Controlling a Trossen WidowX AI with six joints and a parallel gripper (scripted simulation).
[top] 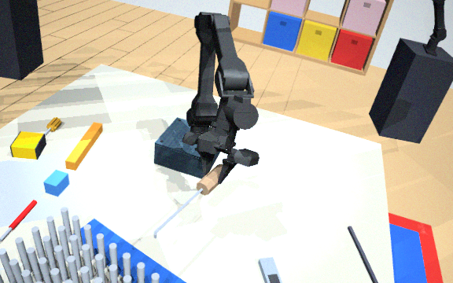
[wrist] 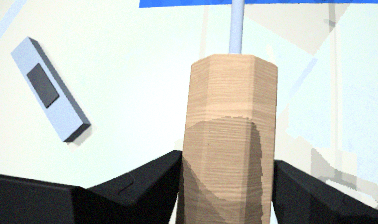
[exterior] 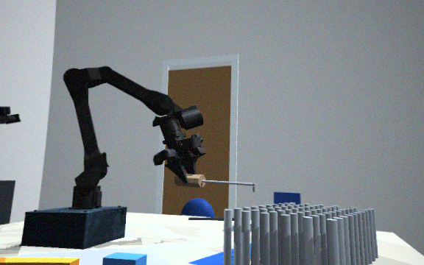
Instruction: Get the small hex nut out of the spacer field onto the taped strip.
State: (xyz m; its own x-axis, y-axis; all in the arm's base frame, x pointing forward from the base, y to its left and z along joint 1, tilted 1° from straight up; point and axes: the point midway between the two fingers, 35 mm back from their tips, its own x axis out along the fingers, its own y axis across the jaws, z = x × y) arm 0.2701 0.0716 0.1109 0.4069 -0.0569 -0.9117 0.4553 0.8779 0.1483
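Note:
My gripper (top: 220, 174) (exterior: 184, 178) (wrist: 226, 165) is shut on the wooden handle of a hook tool (top: 210, 180) (exterior: 194, 180) (wrist: 232, 125). I hold the tool in the air, roughly level. Its thin metal rod (top: 177, 212) (exterior: 227, 182) (wrist: 236, 25) points toward the field of standing grey spacers (top: 53, 251) (exterior: 300, 232), and its bent tip (exterior: 253, 188) hangs above the spacer tops. The blue taped strip (top: 152, 261) (exterior: 212, 258) (wrist: 190, 2) lies in front of the spacers. The hex nut is hidden among them.
A red-handled tool (top: 18, 220), blue cube (top: 57, 182) (exterior: 124, 258), orange bar (top: 84, 145), yellow block (top: 27, 145) and small screwdriver (top: 53, 125) lie at the left. A grey block (top: 270, 271) (wrist: 50, 90) and a black rod (top: 362, 253) lie at the right. The arm's base (top: 179, 147) stands behind.

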